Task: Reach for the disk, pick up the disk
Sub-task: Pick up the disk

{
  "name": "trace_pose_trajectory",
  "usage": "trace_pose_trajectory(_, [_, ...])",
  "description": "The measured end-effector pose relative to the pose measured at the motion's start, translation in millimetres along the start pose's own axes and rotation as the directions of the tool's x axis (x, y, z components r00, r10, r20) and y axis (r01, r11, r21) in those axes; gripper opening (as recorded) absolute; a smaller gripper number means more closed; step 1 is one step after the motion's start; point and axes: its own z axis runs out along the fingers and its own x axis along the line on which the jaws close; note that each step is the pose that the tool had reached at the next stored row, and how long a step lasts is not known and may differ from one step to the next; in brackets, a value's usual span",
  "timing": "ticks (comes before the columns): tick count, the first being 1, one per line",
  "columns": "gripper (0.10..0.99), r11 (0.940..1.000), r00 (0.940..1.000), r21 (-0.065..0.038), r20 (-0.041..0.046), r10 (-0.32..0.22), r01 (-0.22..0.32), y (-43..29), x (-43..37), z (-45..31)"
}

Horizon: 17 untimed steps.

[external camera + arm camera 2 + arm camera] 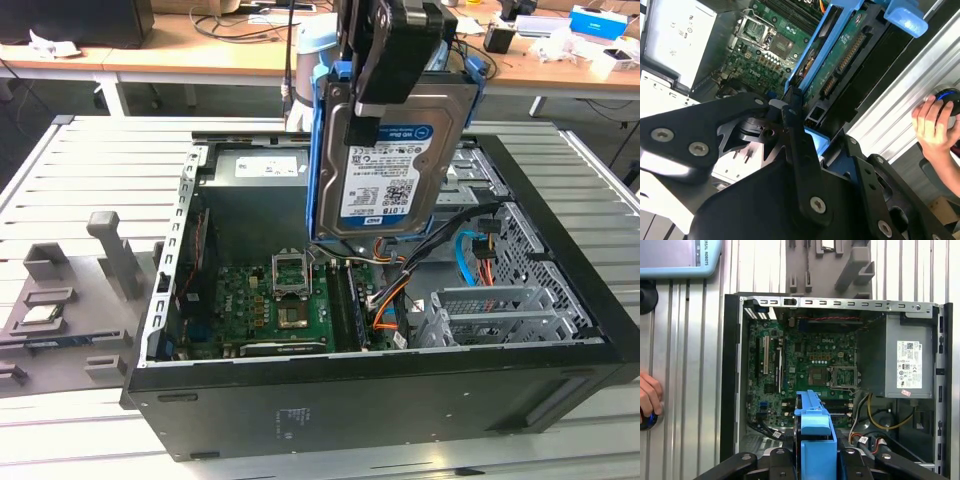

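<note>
- The pick-up looks done: the disk [392, 160], a flat silver rectangular hard drive with a white-and-blue label and a blue plastic bracket along its edges, hangs in the air above the open black computer case [400, 400], clear of everything inside it.
- The disk is upright, label face towards the exterior camera, its lower edge above the green motherboard [270, 300] on the case floor and not touching it.
- The black gripper [400, 50] is clamped on the disk's upper end, one finger lying down over the label face; in the second wrist view the gripper [790, 120] pinches the blue bracket edge between its fingers.
- From what shows, nothing of the reach is left; the disk is off its seat and carried by the arm alone.
- The arm comes down from above the case, gripper pointing downward, wrist roughly over the middle of the case.
- In the first wrist view the blue bracket [815, 435] juts out over the motherboard, with the grey power supply box [900, 355] in one corner of the case.
- The case lies on its side on a slatted metal surface [90, 160]; beside it a person's hand [935, 125] rests on a small round dark object.
</note>
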Motion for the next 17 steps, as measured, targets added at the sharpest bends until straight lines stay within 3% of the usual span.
trace_pose_trajectory(17, [0.369,1.0,1.0,0.0,0.0,0.0,0.0,-0.2,17.5,-0.2])
